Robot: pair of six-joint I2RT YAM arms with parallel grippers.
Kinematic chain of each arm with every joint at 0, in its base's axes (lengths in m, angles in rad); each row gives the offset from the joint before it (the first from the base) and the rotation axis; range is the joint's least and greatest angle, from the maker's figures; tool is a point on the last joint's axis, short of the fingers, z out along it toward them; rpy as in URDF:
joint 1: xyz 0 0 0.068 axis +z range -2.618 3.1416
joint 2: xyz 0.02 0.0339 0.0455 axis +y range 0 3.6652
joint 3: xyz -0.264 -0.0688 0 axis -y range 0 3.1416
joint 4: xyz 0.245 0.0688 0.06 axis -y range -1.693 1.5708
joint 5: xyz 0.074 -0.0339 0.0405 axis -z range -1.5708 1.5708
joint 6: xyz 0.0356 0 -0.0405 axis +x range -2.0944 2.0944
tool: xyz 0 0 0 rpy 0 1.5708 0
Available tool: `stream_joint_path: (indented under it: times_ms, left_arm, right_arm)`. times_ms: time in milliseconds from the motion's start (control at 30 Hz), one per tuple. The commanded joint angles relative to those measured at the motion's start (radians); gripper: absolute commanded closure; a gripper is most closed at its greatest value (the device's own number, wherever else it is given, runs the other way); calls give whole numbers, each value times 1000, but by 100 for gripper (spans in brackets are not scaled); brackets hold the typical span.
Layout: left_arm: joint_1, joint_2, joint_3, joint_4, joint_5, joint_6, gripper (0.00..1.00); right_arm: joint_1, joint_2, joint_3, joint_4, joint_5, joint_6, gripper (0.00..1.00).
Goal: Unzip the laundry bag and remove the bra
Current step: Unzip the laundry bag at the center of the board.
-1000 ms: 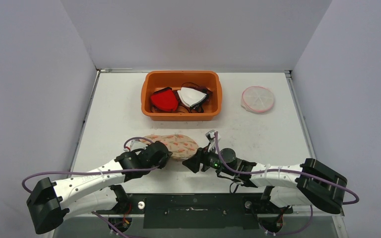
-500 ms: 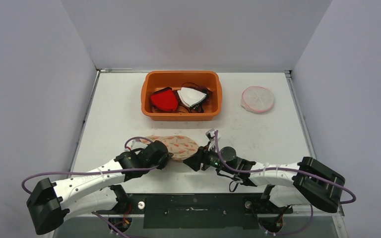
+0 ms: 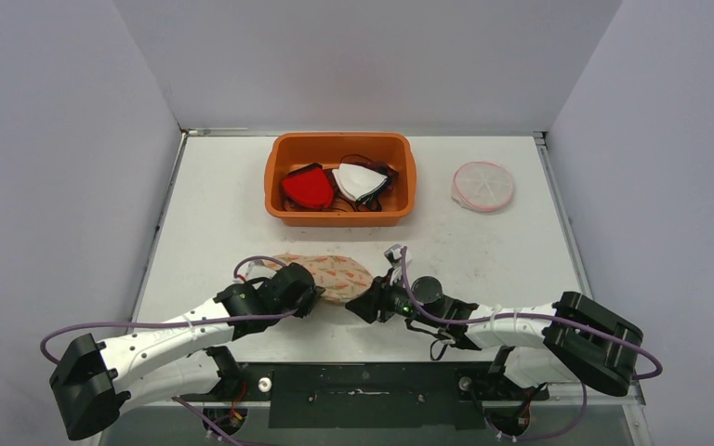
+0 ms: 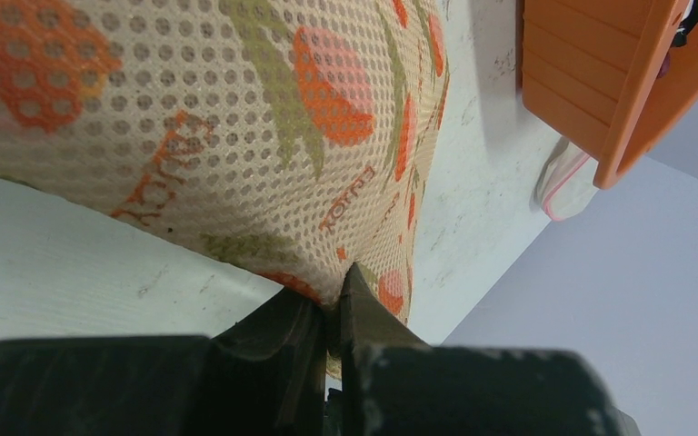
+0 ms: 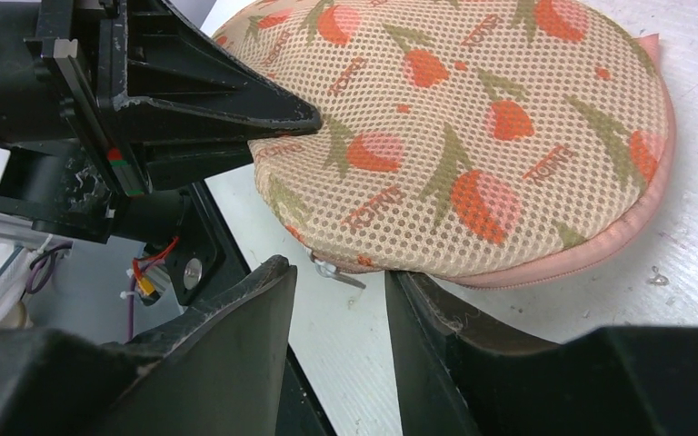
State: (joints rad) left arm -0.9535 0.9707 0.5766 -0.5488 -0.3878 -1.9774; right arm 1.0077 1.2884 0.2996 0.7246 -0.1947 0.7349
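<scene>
The laundry bag [image 3: 327,272], a round beige mesh pouch printed with orange tulips and edged in pink, is held up over the table near the front. My left gripper [image 3: 312,295] is shut on its near left edge, and mesh is pinched between the tips [image 4: 336,292]. My right gripper [image 5: 336,283] stands open at the bag's near right edge [image 3: 365,303]. The small metal zip pull [image 5: 332,269] lies between its fingertips, untouched. The zip looks closed. The bra is hidden.
An orange bin [image 3: 279,177] at the back centre holds red and white padded cups with black straps. A round white mesh pouch with pink trim [image 3: 483,186] lies at the back right. The left gripper's fingers [image 5: 236,113] sit close beside my right gripper.
My right gripper's jaws have narrowed around the zip pull and the arm has crept slightly towards the bag. The left gripper and the bag have not moved.
</scene>
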Motion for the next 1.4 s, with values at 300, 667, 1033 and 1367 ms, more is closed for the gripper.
stream_joint_path:
  times_ms: [300, 667, 1033, 1367]
  left_arm:
    - [1, -9, 25, 57, 15, 0, 100]
    - [2, -10, 19, 59, 12, -1, 100]
    - [2, -12, 8, 65, 15, -3, 100]
    - [3, -10, -1, 71, 14, 13, 100]
  right_arm:
    - [3, 31, -7, 136, -56, 17, 52]
    - [3, 19, -22, 152, -19, 29, 69]
    - [5, -13, -42, 133, 1, 24, 90]
    - [6, -87, -51, -19, 74, -21, 95]
